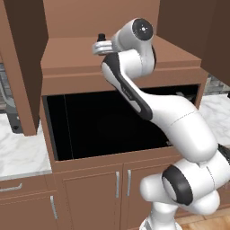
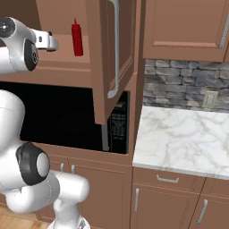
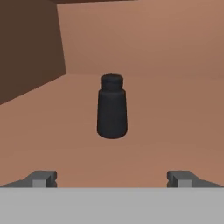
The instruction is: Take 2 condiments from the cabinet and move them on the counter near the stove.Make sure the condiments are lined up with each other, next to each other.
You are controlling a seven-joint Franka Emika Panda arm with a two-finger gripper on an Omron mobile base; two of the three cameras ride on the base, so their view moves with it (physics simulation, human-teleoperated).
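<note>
The cabinet stands open, with a wooden shelf. In the hand view a small squat black shaker bottle stands upright on the shelf, straight ahead of my gripper and a short way off. The jaws are wide open and hold nothing. From the left base view the shaker's cap shows just beyond the gripper. The red squeeze bottle stands upright further right on the same shelf, right of the gripper. White marble counter lies to the right. The stove is out of view.
An open cabinet door with a silver handle hangs right of the shelf. Another open door hangs on the left. A black microwave sits under the shelf. A stone backsplash rises behind the counter.
</note>
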